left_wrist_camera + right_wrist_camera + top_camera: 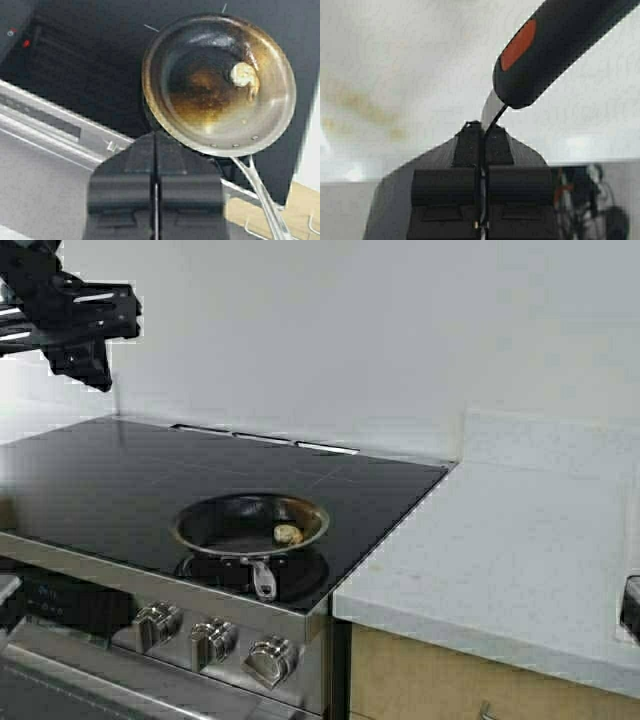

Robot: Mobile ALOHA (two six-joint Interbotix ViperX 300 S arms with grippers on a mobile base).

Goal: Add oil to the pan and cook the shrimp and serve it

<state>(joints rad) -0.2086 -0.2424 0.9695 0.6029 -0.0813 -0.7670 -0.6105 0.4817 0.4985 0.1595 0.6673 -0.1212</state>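
The pan [250,523] sits on the front right of the black cooktop, with its silver handle [263,580] pointing to the front edge. The shrimp [288,534], a small yellowish lump, lies in the pan near its right side. Both show in the left wrist view: the pan [210,107] is browned inside and holds the shrimp [243,75]. My left gripper [88,365] is shut and empty, raised high at the far left; its closed tips [156,136] hang away from the pan. My right gripper [482,126] is shut on the thin metal part of a utensil with a black handle [560,45] and an orange mark. The oil jug is out of view.
Three steel knobs [215,640] line the stove's front panel below the pan. A white counter [500,560] adjoins the cooktop [120,480] on the right, with a white wall behind. A dark part [632,608] shows at the right edge of the high view.
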